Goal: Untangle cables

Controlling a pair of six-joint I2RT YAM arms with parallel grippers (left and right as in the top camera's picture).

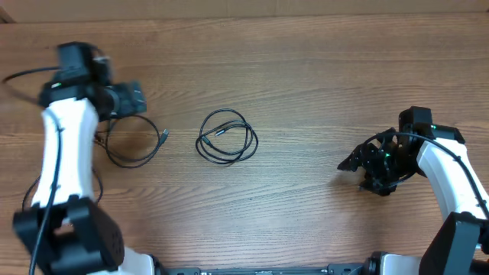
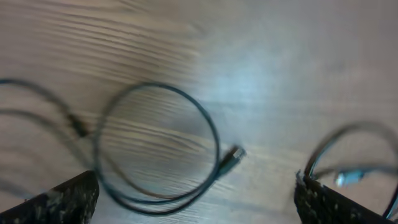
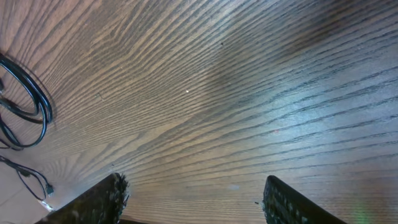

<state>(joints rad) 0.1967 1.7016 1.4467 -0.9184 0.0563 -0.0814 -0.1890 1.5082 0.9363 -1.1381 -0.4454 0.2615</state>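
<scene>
One thin black cable (image 1: pixel 134 147) lies in a single loose loop on the left, its small plug end (image 1: pixel 164 135) pointing right. A second cable (image 1: pixel 227 137) lies coiled in several loops at the table's middle, with a silver tip inside the coil. My left gripper (image 1: pixel 131 99) hovers just behind the left loop, open and empty. In the blurred left wrist view the loop (image 2: pixel 155 149) and its plug (image 2: pixel 233 155) lie between the open fingers (image 2: pixel 196 199), and the coil (image 2: pixel 354 149) is at the right. My right gripper (image 1: pixel 353 161) is open and empty, far right of the coil (image 3: pixel 25 106).
The wooden table (image 1: pixel 306 92) carries another cable at the left, under the left arm. A thicker black wire (image 1: pixel 23 76) runs off the left arm at the far left. The table's back edge runs along the top of the overhead view.
</scene>
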